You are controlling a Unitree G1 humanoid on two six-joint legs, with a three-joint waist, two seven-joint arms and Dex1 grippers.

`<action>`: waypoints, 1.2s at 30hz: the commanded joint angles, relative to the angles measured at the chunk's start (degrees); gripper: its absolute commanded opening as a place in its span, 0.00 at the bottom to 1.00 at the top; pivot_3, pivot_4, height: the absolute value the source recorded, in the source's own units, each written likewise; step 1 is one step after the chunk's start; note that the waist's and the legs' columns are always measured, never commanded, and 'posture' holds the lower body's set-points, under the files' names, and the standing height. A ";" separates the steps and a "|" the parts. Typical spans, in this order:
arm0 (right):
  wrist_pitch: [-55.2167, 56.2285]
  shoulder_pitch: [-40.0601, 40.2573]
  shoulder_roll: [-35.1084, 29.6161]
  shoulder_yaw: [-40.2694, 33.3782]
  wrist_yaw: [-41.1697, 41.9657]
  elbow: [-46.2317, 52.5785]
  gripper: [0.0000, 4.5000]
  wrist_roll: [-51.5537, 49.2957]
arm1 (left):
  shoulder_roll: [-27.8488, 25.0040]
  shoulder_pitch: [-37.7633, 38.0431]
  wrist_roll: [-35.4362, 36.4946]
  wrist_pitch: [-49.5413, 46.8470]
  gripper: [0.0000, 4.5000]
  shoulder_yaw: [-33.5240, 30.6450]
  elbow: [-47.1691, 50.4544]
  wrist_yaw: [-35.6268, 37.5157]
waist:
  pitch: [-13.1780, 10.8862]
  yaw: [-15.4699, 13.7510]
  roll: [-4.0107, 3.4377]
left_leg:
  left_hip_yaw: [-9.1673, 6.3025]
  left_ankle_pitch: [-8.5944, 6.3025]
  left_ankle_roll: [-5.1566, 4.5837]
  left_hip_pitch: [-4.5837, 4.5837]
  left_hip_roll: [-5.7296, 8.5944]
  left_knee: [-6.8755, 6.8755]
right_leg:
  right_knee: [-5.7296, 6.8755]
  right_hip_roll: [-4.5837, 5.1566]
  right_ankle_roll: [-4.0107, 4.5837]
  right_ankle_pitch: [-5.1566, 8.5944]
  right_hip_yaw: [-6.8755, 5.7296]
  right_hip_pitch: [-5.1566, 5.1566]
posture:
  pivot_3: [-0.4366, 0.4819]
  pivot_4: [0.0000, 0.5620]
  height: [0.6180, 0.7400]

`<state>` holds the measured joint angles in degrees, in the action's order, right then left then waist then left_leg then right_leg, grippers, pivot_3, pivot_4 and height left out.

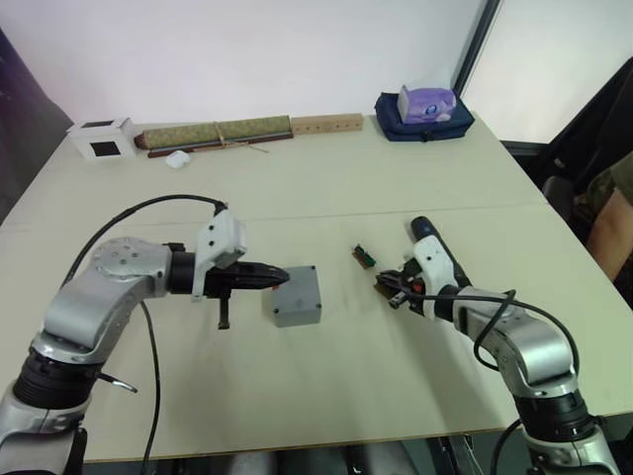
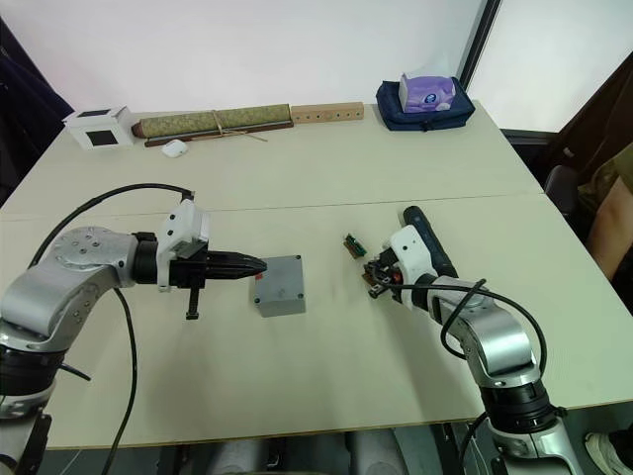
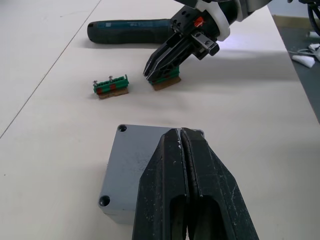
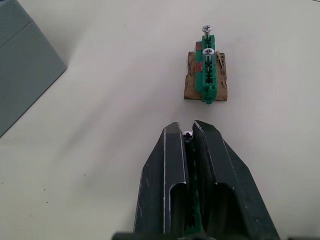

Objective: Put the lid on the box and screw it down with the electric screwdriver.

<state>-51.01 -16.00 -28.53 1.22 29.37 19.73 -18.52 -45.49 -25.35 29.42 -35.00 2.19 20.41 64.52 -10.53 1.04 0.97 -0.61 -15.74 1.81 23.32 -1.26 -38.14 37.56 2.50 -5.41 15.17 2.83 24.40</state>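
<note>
Tabletop (image 1: 326, 396): you see the box (image 1: 296, 296), lid (image 3: 131, 165) on, centred.
Left hand (image 1: 280, 276): fingers pressed together — tips over the lid.
Right hand (image 1: 396, 292): clamped on a green board (image 3: 165, 79); electric screwdriver (image 3: 129, 31) just behind.

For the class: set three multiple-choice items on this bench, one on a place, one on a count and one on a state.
1. Where is the electric screwdriver?
A in the left gripper
B lying on the table by the right gripper
C on top of the box

2. How many green screw holders are there?
A two
B four
C none

3. What state is the lid in?
A leaning on the wall
B hanging from a gripper
C seated on the box

Key:
1 B: the electric screwdriver lies flat behind the right gripper.
2 A: one green screw holder lies free and another is in the right gripper.
3 C: the lid covers the box.
</note>
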 commanded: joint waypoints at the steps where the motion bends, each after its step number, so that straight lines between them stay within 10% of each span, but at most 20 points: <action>1: -0.73 -1.33 -0.32 -2.47 -0.19 2.55 0.02 -1.63 | -0.13 -0.37 0.62 0.11 0.00 -0.18 1.15 -0.30 | 0.00 0.00 0.00 | 0.00 0.00 0.00 0.00 0.00 0.00 | 0.00 0.00 0.00 0.00 0.00 0.00 | 0.48 0.27 1.00; 18: 3.33 -0.79 -0.21 1.20 -0.43 -1.75 0.02 0.61 | -0.12 0.07 0.35 0.27 0.00 0.19 1.62 -1.76 | 0.00 0.01 0.00 | 0.00 0.00 0.00 0.00 0.00 0.00 | 0.00 0.00 0.00 0.00 0.00 0.00 | 0.48 0.27 1.00; 24: 3.08 -0.88 -0.91 0.22 0.10 -0.42 0.57 0.06 | -0.17 0.06 0.41 0.31 0.00 0.21 1.63 -1.84 | 0.00 0.00 0.00 | 0.00 0.00 0.00 0.00 0.00 0.00 | 0.00 0.00 0.00 0.00 0.00 0.00 | 0.48 0.27 1.00; 36: 2.82 -0.42 -0.94 -0.98 -0.31 0.38 0.57 -0.70 | -0.11 -0.37 0.23 0.68 0.00 0.75 1.21 -1.60 | 0.00 -0.01 0.00 | 0.00 0.00 0.00 0.00 0.00 0.00 | 0.00 0.00 0.00 0.00 0.00 0.00 | 0.48 0.27 1.00</action>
<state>-48.46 -16.49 -29.39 1.43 29.14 17.72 -18.73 -45.49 -25.08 29.32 -34.89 3.42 20.41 62.93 -10.52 1.03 0.97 -0.61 -15.74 1.81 23.32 -1.26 -38.14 37.56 2.50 -5.41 15.17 2.83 24.40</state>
